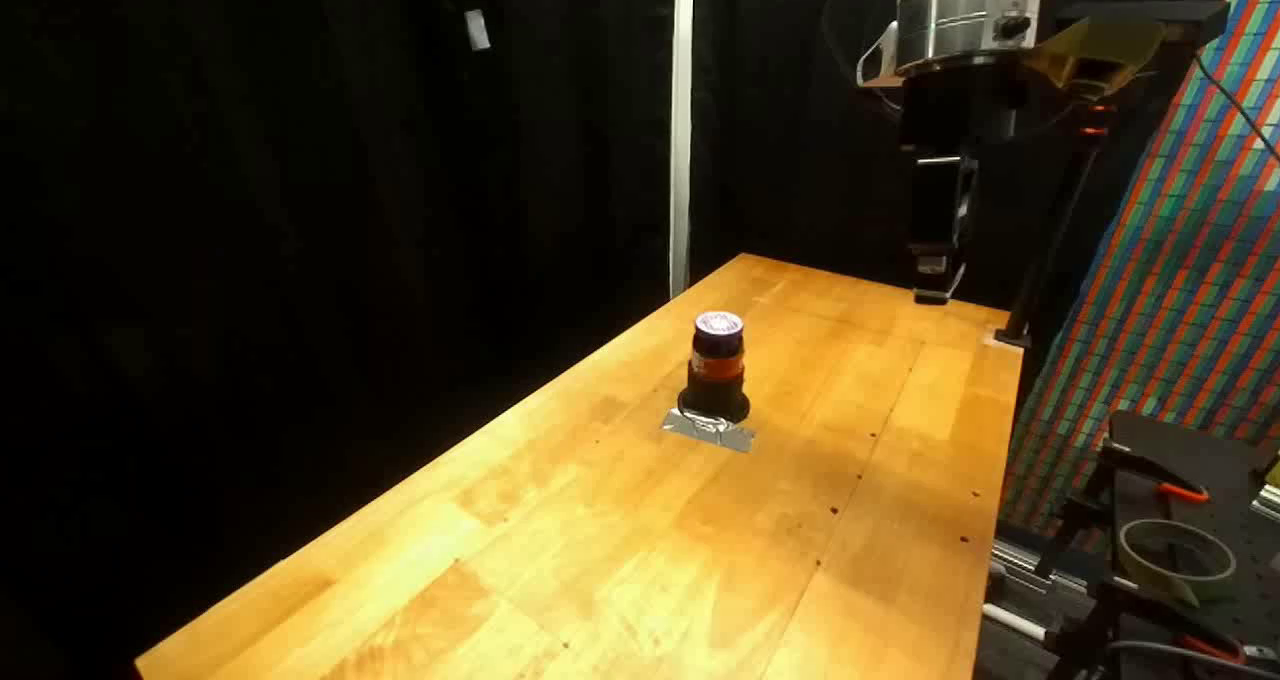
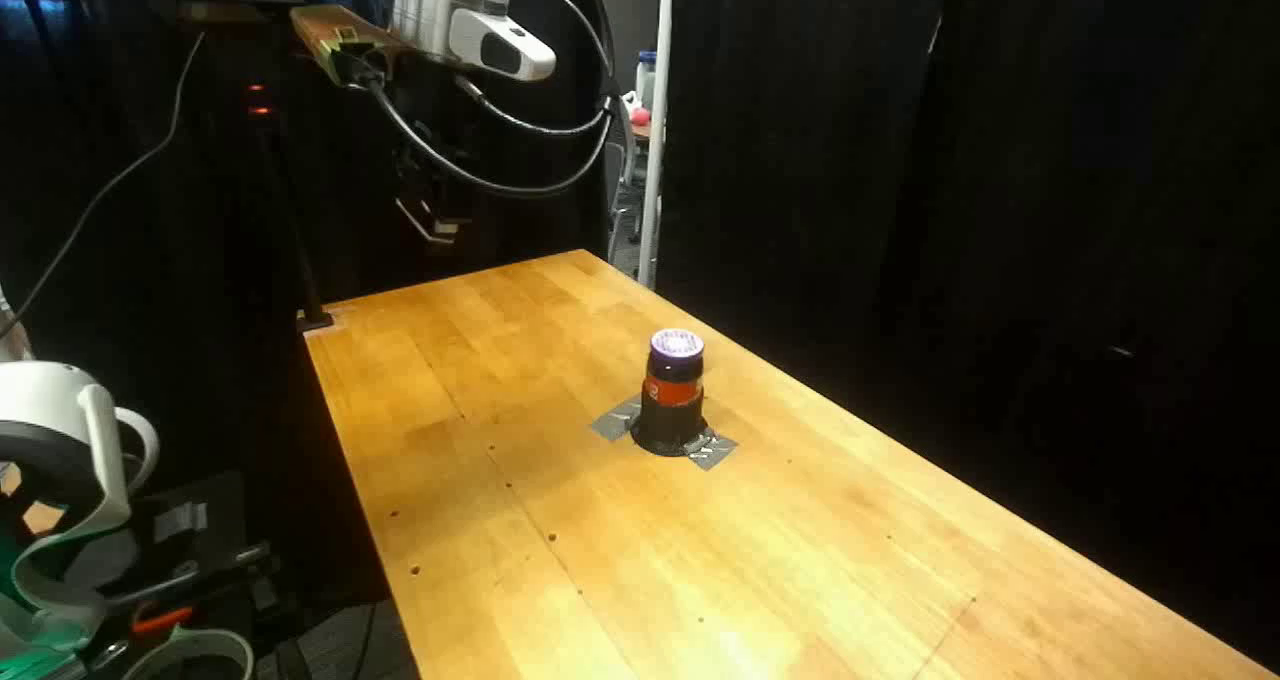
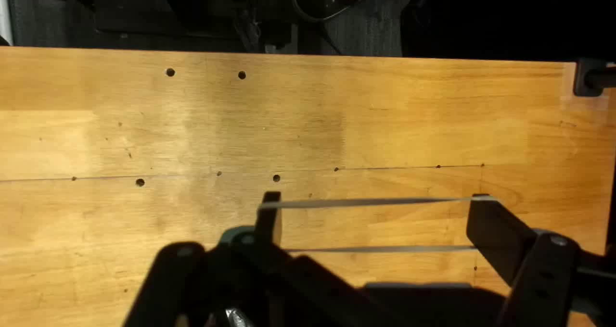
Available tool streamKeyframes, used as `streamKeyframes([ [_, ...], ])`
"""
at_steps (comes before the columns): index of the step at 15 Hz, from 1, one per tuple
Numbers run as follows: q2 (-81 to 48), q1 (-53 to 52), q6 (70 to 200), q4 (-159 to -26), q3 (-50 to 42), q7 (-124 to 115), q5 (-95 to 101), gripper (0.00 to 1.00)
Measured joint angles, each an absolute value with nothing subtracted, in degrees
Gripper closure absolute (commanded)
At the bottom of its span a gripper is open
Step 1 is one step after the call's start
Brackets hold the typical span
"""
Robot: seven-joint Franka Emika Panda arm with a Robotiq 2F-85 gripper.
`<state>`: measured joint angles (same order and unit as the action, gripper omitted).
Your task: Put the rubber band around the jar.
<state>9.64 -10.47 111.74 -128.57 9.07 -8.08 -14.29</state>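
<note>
In the wrist view, the black two-fingered end effector (image 3: 376,221) is seen spread at lower centre, with a thin grey rubber band (image 3: 346,203) stretched in two strands between its fingers (image 3: 495,235). In both exterior views, the small upright jar (image 2: 673,391) with purple-and-white lid (image 2: 677,343) and orange-red label is shown near mid-frame, seated in a black flanged base (image 2: 668,428) taped to the pale wooden desk (image 2: 640,540). The end effector (image 1: 932,297) is seen at upper right in an exterior view, well apart from it. The gap between the strands should be centred above the lid, the spread being preserved so that tension is not lost. A slow, straight descent is called for; otherwise a strand could be snagged on the lid.
</note>
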Motion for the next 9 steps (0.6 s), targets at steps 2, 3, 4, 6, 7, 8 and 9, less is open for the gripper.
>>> streamKeyframes([
  [2,9.68,-10.47,111.76,-128.18,9.07,-8.07,-14.29,0.00],
  [3,9.72,-10.47,111.76,-128.03,9.07,-8.07,-14.29,0.00],
  [4,9.73,-10.47,111.76,-127.97,9.07,-8.07,-14.29,0.00],
  [6,9.73,-10.47,111.76,-127.97,9.07,-8.07,-14.29,0.00],
  [7,9.69,-10.47,111.73,-128.02,9.07,-8.07,-14.29,0.00],
  [8,9.51,-10.47,112.21,-128.00,9.11,-8.20,-13.74,0.00],
  [9,9.05,-10.43,113.38,-127.62,9.18,-8.83,-12.22,0.00],
])
